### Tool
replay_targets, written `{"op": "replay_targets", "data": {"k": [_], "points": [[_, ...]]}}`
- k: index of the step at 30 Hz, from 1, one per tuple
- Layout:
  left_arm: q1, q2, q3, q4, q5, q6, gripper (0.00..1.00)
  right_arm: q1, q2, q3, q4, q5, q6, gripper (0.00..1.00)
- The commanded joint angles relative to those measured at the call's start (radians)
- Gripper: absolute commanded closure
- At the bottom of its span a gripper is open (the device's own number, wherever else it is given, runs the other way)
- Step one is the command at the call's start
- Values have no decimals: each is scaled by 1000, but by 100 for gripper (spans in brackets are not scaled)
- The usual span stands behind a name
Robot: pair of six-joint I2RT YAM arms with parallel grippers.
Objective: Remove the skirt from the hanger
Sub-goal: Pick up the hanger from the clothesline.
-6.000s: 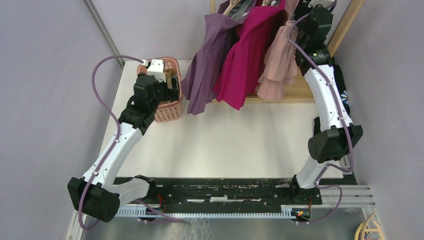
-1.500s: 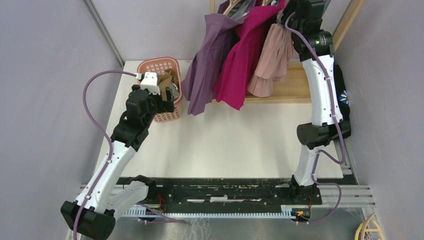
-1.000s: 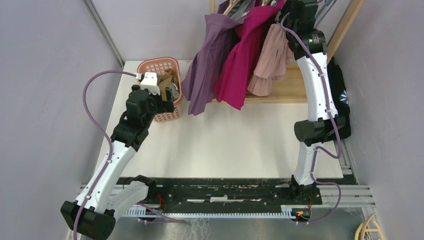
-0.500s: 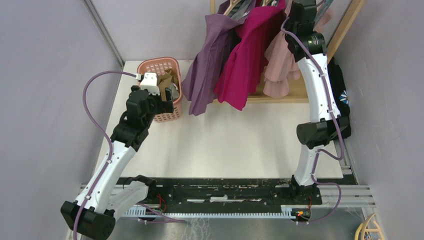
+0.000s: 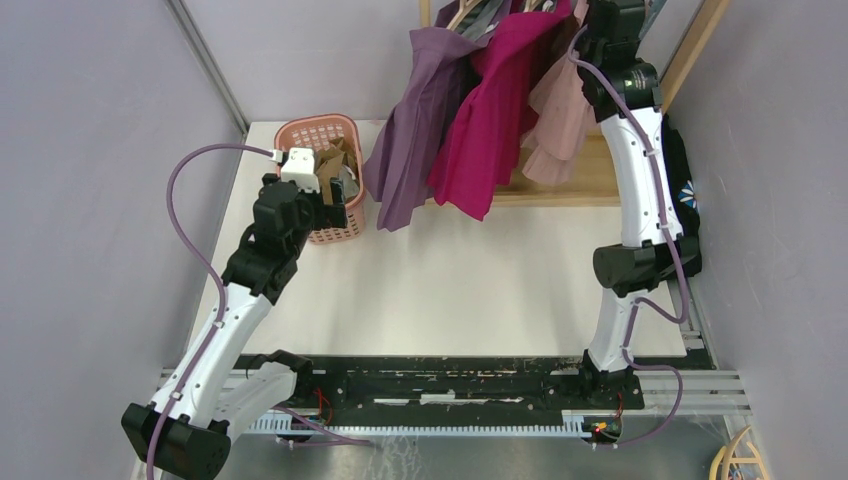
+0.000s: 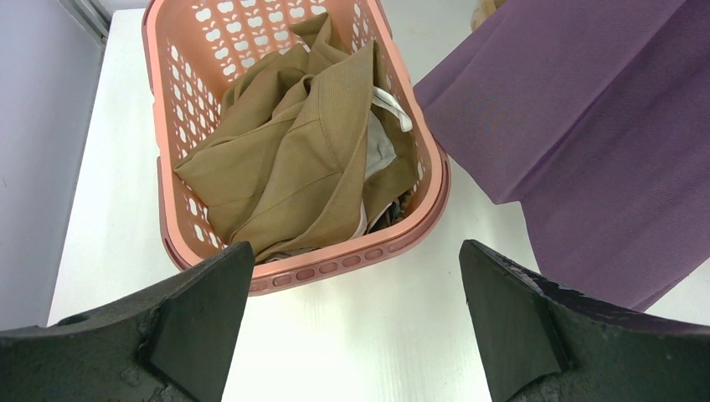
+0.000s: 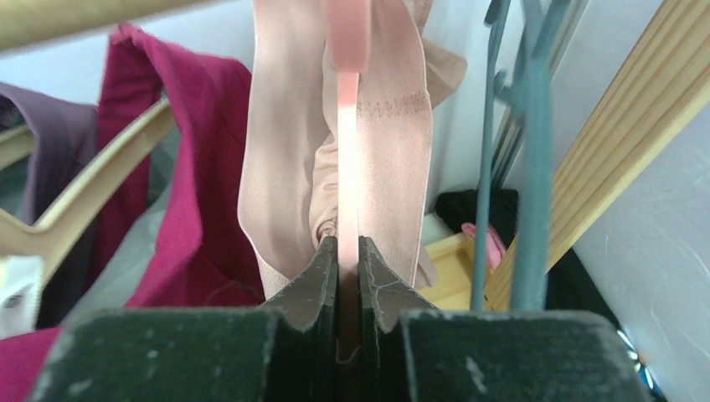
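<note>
A pale pink skirt [image 5: 560,105] hangs at the right end of the rack, draped over a pink hanger [image 7: 347,167]. In the right wrist view its fabric [image 7: 280,151] falls on both sides of the hanger's thin bar. My right gripper [image 7: 348,243] is raised up at the rack [image 5: 603,18] and is shut on that pink bar. Over the table just in front of the pink basket [image 6: 335,266], my left gripper [image 6: 353,247] stands wide open with nothing between its fingers. It also shows in the top view [image 5: 335,188].
The basket [image 5: 318,132] holds a crumpled tan garment [image 6: 293,159]. A purple garment [image 5: 410,110] and a magenta one [image 5: 490,110] hang left of the skirt. Teal hangers [image 7: 532,151] and the wooden rack post [image 5: 700,40] stand right of my right gripper. A black garment [image 5: 685,170] lies at the far right.
My right gripper has closed on the pink hanger bar, and the skirt hangs in about the same place as before. The left arm has moved slightly.
</note>
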Motion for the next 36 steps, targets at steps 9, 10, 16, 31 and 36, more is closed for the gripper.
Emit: {"op": "replay_targets", "data": {"k": [9,10,16,31,36], "points": [[-4,-10,6,49,4,24,1,-6,-155,-40,195,-2,-49,99],[-4,-10,6,49,7,24,1,-6,-171,-72,193,-6,-38,99],[-5,-4,5,45,12,40,1,5,-291,-271,167,-21,23,99],[-12,66,88,66,123,69,1,47,-615,-758,18,-214,85,99],[-16,93,136,77,191,54,1,55,-747,-879,-62,-334,75,99]]}}
